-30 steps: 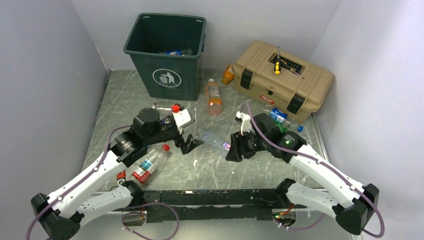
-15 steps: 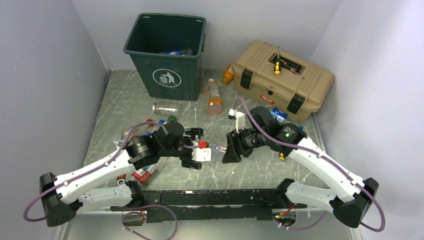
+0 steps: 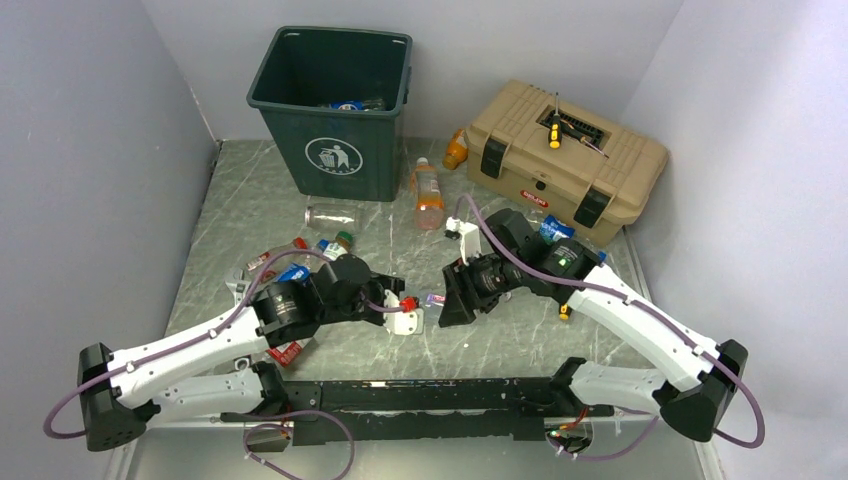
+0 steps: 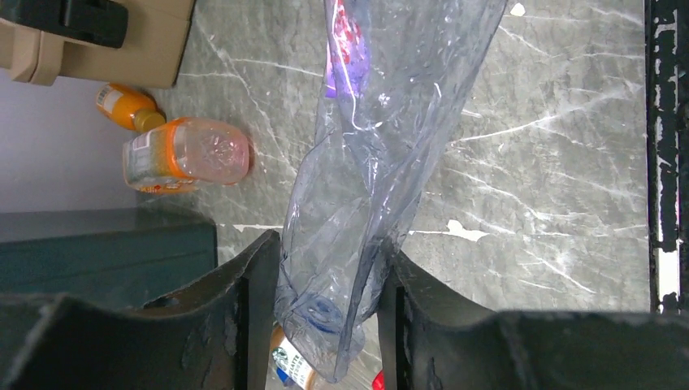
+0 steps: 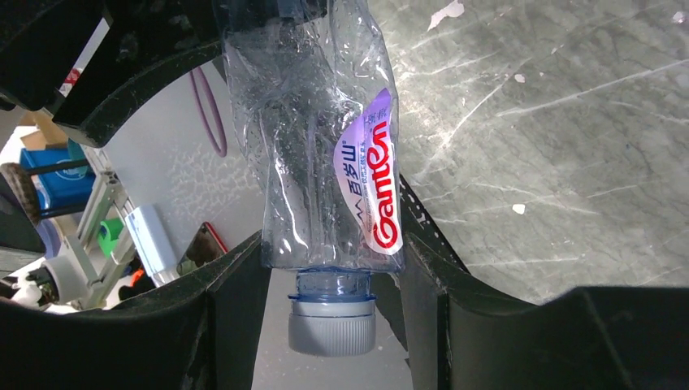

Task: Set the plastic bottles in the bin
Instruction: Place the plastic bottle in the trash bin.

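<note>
The crushed clear plastic bottle with the purple-and-red label (image 5: 325, 154) is held between both arms near the middle of the grey marbled table (image 3: 240, 200). The left gripper (image 4: 325, 280) is clamped on one end. The right gripper (image 5: 333, 276) pinches the other, just above the grey cap (image 5: 331, 323). A second ago the left arm stood a little higher with its gripper open, and it has since come down and turned. The dark green square-rimmed bin (image 3: 290, 130) stands well apart, at eleven o'clock from the bottle.

Clear bottle (image 5: 305, 138), purple-red label (image 5: 370, 183), grey cap (image 5: 331, 327); dark green bin (image 3: 290, 140); tan toolbox (image 3: 520, 125).
</note>
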You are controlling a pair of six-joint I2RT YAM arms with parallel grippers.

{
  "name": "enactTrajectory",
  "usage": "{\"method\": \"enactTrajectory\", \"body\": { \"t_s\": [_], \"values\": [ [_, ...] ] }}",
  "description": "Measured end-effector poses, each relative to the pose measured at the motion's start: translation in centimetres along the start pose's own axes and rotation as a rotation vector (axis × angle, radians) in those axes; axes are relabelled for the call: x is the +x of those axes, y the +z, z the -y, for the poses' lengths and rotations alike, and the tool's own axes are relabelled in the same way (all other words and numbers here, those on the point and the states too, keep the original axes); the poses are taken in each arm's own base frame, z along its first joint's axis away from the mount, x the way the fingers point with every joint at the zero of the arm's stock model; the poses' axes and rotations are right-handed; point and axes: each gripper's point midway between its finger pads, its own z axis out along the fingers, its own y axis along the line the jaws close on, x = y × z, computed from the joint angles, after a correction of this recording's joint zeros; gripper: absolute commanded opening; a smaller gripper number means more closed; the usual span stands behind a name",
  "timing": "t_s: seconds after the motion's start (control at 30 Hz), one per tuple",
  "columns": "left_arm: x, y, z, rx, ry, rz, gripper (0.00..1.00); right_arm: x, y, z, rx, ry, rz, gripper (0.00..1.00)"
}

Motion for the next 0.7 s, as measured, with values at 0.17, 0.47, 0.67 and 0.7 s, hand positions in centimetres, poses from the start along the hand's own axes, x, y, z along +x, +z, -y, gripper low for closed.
{"method": "enactTrajectory", "body": {
  "t_s": [0.17,0.47,0.67,0.7],
  "values": [
    [-0.4,-0.4,-0.4,-0.022,-0.013,0.019,0.00,-0.7,-0.7,-0.4,0.007,-0.011,0.015,0.77],
    [-2.8,-0.5,0.0,-0.006,-0.201,0.122,0.00,-4.6,-6.9,-3.3,-0.010,-0.203,0.421,1.00],
    [-6.2,-1.1,-0.8,0.010,-0.431,0.270,0.00,-5.0,-12.2,-4.2,-0.053,-0.293,0.844,1.00],
    [-7.0,-1.3,-1.0,0.017,-0.484,0.304,0.00,-5.2,-12.7,-4.4,-0.060,-0.301,0.890,1.00]
  ]
}}
